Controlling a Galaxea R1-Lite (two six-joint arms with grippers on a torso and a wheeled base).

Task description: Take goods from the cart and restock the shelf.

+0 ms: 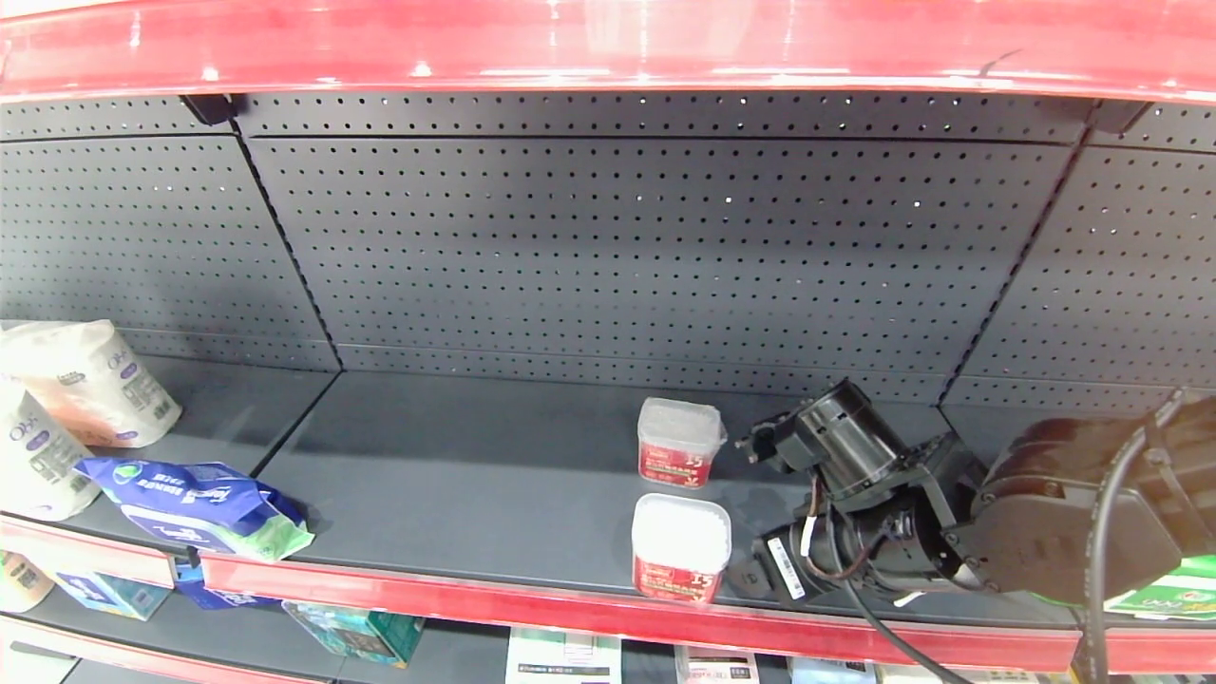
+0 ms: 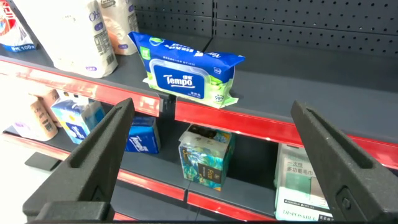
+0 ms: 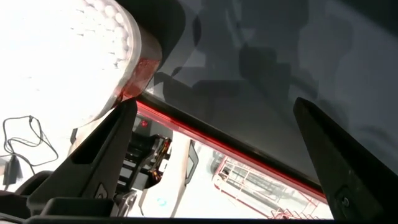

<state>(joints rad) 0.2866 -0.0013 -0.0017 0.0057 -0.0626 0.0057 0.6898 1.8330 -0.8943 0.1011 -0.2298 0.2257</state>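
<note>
Broadly, faced a grey shelf (image 1: pixel 456 475) with a pegboard back and a red front lip (image 1: pixel 427 586). Noted the right arm (image 1: pixel 997 522) lying low over the deck at the robot's right, with its wrist close to the lip. Found wrapped paper-roll packs (image 1: pixel 90 385) at the far left end and a blue wipes pack (image 1: pixel 204 503) just beside them at the lip. Found two small white-lidded tubs mid-shelf, near each other but apart: the rear tub (image 1: pixel 678 442) set further in, the front tub (image 1: pixel 680 546) right at the lip. Saw the right jaws spread wide with nothing between them and the front tub (image 3: pixel 68 56) just outside one finger (image 3: pixel 99 155); could not tell whether touching. Saw the left jaws wide open too and empty, held out before the shelf, facing the wipes pack (image 2: pixel 186 68) and the boxes (image 2: pixel 205 155) on the shelf below. Judged the front tub already placed and released; took withdrawal as the step in hand. Feared a sideways drag on the way out: could catch the tub with that near finger and tip it over the lip, given so little deck in front of it. Feared also a knock to the rear tub from the bulky wrist, or a snag of the hanging cable (image 1: pixel 1099 560) on the lip.
</note>
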